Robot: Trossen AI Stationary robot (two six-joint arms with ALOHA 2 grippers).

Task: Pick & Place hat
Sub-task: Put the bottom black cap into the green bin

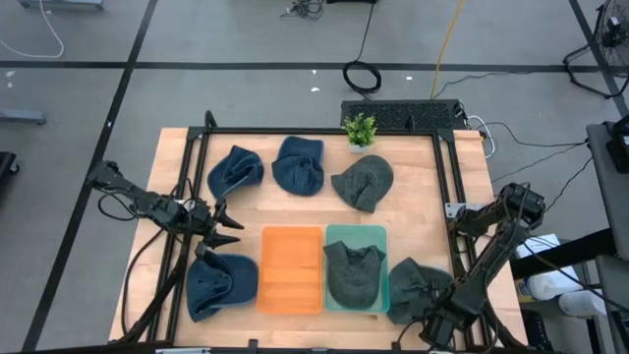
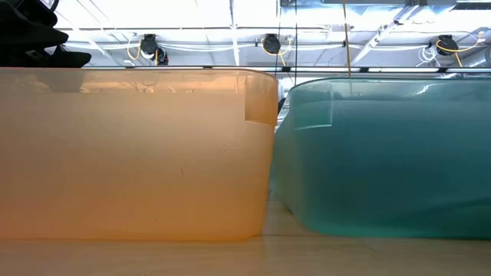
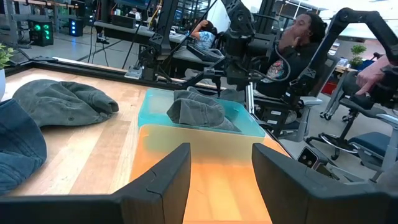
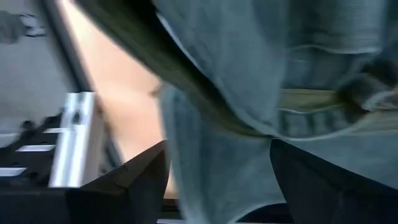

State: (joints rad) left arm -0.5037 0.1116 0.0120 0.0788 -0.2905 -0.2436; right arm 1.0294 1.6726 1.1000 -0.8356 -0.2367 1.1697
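Here, from above, we judge the pick of a grey hat [image 1: 418,285] to be in hand: the right claw [image 1: 439,303] sits low over it at the desk's [image 1: 423,197] near right corner, just beside the teal bin [image 1: 378,234], which already holds one grey hat [image 1: 354,273]. Next we would lift it and carry it over that bin. The left claw [image 1: 221,224] waits, fingers spread, left of the orange bin [image 1: 291,267]. At desk level we see only the two bins. Our left wrist view shows the spread fingers holding nothing. Our right wrist view shows fabric between its parted fingers [image 4: 134,177]; whether they pinch it we cannot tell.
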